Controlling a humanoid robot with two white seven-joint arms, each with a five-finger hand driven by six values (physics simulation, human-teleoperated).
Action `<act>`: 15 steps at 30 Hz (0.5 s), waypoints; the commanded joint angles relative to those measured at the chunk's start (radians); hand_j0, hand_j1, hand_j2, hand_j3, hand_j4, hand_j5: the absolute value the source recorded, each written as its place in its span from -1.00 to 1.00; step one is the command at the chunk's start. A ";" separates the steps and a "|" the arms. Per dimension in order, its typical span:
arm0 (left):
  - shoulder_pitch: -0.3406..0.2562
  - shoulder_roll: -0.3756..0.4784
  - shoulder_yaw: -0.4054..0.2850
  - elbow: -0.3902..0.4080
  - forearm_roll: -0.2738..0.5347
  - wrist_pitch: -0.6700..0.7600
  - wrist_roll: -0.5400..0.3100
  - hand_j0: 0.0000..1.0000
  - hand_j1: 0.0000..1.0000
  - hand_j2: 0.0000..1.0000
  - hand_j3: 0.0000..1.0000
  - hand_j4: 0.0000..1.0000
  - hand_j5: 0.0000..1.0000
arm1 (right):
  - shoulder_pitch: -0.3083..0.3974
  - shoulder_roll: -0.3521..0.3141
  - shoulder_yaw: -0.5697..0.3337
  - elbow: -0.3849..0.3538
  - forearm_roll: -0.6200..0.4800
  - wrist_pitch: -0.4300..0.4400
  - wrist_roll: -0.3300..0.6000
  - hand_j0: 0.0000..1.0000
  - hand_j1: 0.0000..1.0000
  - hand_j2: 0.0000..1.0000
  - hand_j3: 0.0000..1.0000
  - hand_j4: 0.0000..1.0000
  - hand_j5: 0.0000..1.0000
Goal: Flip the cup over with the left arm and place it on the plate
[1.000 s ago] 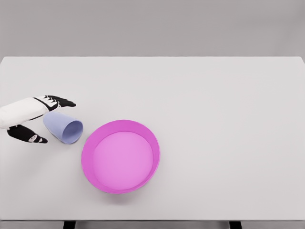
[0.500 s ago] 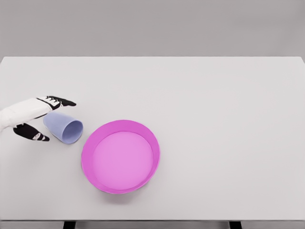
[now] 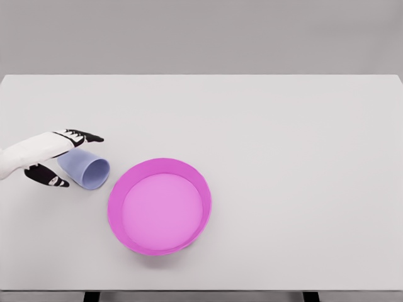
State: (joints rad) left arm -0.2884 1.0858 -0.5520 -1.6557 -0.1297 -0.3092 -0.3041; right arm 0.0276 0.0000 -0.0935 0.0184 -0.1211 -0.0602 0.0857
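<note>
Although the task calls for an upright cup on the plate, the pale blue cup [image 3: 84,168] lies on its side on the table [image 3: 283,126], at the left, its open mouth turned toward the near right and the pink plate [image 3: 159,206] just beside it but apart. Nothing is flipped or lifted yet. The left hand [image 3: 53,157] reaches in from the left edge and straddles the cup's closed end: dark fingers [image 3: 82,135] stretch over its far side, the thumb sits at its near side. The fingers look widely spread around it, though firm contact cannot be told. Grasping, turning upright and placing all appear left. The right arm is out of view.
</note>
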 commanded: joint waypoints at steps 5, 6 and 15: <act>0.000 -0.015 -0.003 0.016 -0.007 0.001 0.000 1.00 1.00 1.00 1.00 1.00 1.00 | 0.000 0.000 0.000 0.000 0.000 0.000 0.000 1.00 1.00 1.00 1.00 1.00 1.00; 0.000 -0.021 -0.003 0.022 -0.011 0.001 0.000 1.00 1.00 1.00 1.00 1.00 1.00 | 0.000 0.000 0.000 0.000 0.000 0.000 0.000 1.00 1.00 1.00 1.00 1.00 1.00; -0.038 -0.050 -0.048 0.045 -0.031 0.001 0.000 1.00 1.00 1.00 1.00 1.00 1.00 | 0.000 0.000 0.000 0.000 0.000 -0.001 0.000 1.00 1.00 1.00 1.00 1.00 1.00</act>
State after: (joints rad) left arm -0.3267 1.0379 -0.5950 -1.6123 -0.1630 -0.3089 -0.3041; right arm 0.0276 0.0000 -0.0934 0.0184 -0.1211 -0.0602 0.0857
